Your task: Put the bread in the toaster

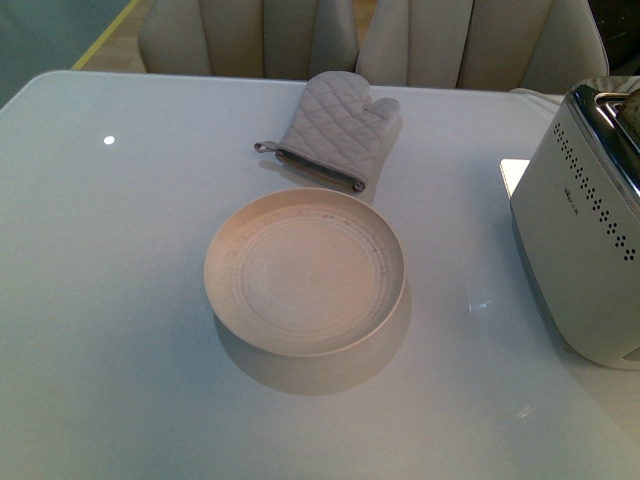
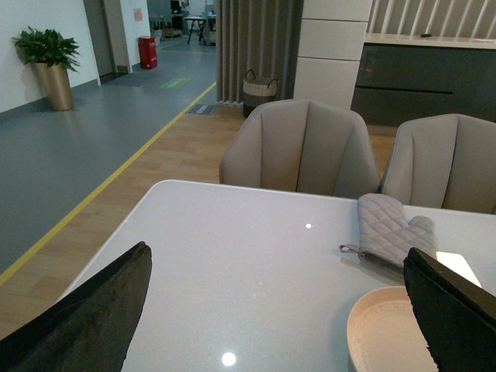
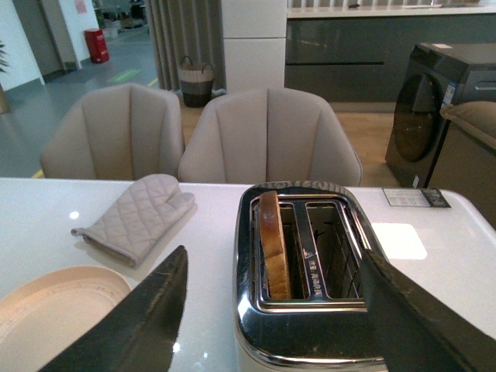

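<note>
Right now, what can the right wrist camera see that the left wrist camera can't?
Only the right wrist view shows the toaster, with the bread standing in one slot, between the open right gripper.

Only the left wrist view shows a whole potted plant and the open left gripper.

Both show the oven mitt, the plate, the table and the chairs.

The worktop (image 1: 120, 330) is a glossy white surface. A shallow beige plate (image 1: 305, 272) rests near its centre. A grey quilted oven mitt (image 1: 333, 130) lies just beyond the plate. The toaster (image 1: 585, 235) stands at the right edge.
</note>
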Controlling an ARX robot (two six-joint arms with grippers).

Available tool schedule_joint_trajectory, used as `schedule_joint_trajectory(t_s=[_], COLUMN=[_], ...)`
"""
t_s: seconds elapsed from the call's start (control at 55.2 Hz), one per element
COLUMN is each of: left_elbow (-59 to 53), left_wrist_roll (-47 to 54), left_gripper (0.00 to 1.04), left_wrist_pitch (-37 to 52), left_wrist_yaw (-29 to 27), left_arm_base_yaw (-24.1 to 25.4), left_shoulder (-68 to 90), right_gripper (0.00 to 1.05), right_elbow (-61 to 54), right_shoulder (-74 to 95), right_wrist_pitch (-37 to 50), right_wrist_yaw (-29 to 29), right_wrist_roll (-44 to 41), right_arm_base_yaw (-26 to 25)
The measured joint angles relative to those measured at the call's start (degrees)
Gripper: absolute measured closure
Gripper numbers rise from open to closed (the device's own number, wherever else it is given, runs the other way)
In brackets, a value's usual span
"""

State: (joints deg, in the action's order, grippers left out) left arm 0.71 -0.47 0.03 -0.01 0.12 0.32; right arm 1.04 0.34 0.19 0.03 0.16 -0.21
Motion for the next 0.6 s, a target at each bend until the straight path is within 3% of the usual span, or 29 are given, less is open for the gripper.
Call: schedule_joint_trajectory(t_s=[0.072,0.145,0.598], left_elbow=[0.0,0.0,0.0], left_wrist_roll=[0.0,0.0,0.0], left_gripper=[0.07,0.07,0.07], left_wrist_pitch=[0.0,0.0,0.0], left_wrist_yaw=[0.0,0.0,0.0], left_arm_base_yaw=[0.0,0.0,0.0], left_shoulder=[0.0,0.0,0.0], right_gripper=[0.18,0.08,0.09], right_elbow=[0.0,0.0,0.0], right_shoulder=[0.0,0.0,0.0], right_wrist_pitch=[0.0,0.0,0.0], right_wrist_yaw=[0.0,0.0,0.0], right_wrist_roll=[0.0,0.0,0.0], right_arm_base_yaw=[0.0,0.0,0.0])
